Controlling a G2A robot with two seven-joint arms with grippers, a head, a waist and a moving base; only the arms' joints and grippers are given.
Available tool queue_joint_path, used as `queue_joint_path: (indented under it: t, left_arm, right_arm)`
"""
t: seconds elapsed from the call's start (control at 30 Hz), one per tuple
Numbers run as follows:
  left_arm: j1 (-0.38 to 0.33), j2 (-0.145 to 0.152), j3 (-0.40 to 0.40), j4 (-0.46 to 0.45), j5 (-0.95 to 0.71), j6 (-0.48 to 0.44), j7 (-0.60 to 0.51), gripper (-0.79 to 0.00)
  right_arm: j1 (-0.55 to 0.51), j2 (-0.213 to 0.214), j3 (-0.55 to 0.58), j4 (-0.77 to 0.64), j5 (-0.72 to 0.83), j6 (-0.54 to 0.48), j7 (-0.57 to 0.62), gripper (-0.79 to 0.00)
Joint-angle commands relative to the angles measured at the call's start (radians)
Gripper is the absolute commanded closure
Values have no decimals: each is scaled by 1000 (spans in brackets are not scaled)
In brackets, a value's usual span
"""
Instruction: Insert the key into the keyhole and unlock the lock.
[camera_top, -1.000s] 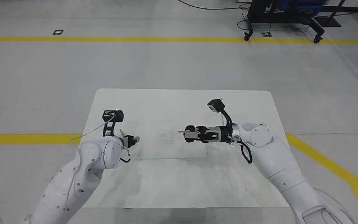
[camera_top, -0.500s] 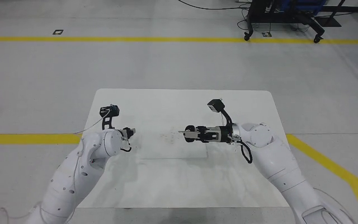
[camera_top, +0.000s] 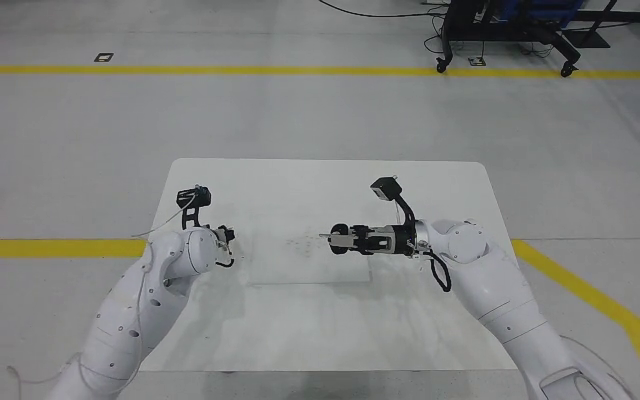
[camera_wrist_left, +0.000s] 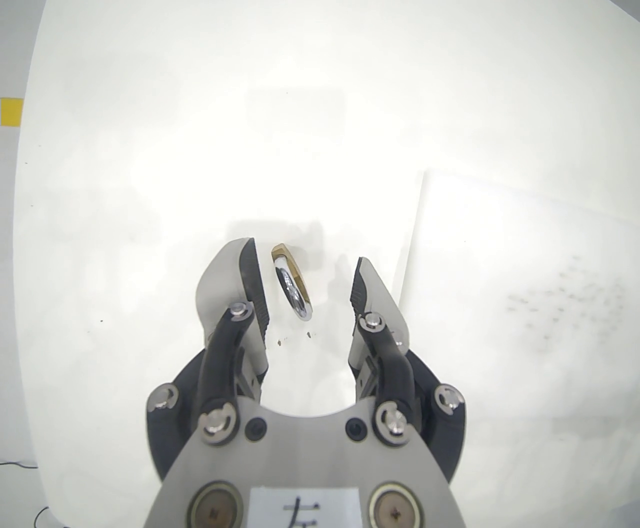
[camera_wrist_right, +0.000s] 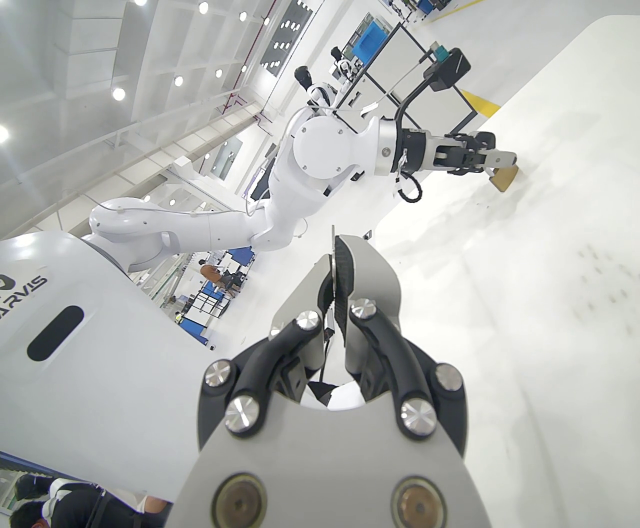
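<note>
Small brass padlock (camera_wrist_left: 292, 287) with chrome shackle, resting on white table (camera_wrist_left: 150, 175), seen edge-on; thin silver key (camera_wrist_right: 332, 235), pinched in right gripper (camera_wrist_right: 335, 248), held clear of table

White table (camera_top: 300, 190), yellow floor lines (camera_top: 300, 70)
</note>
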Motion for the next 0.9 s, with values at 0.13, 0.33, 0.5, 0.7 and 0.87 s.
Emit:
queue_joint_path:
  t: [0.13,0.33,0.5,0.7,0.87]
  left_arm:
    - [25,0,-17,-15,17,2,-16,-256]
    - [42,0,-33,-33,36,8,-37,-34]
    - [42,-4,-44,-28,32,-6,-42,-49]
    - [33,-10,-45,-17,33,-17,-47,-89]
    - [25,-16,-42,-7,36,-26,-54,-102]
  right_arm:
    - [0,0,0,0,0,0,0,0]
    - [0,0,0,0,0,0,0,0]
    - [0,0,0,0,0,0,0,0]
    - [0,0,0,0,0,0,0,0]
    - [0,0,0,0,0,0,0,0]
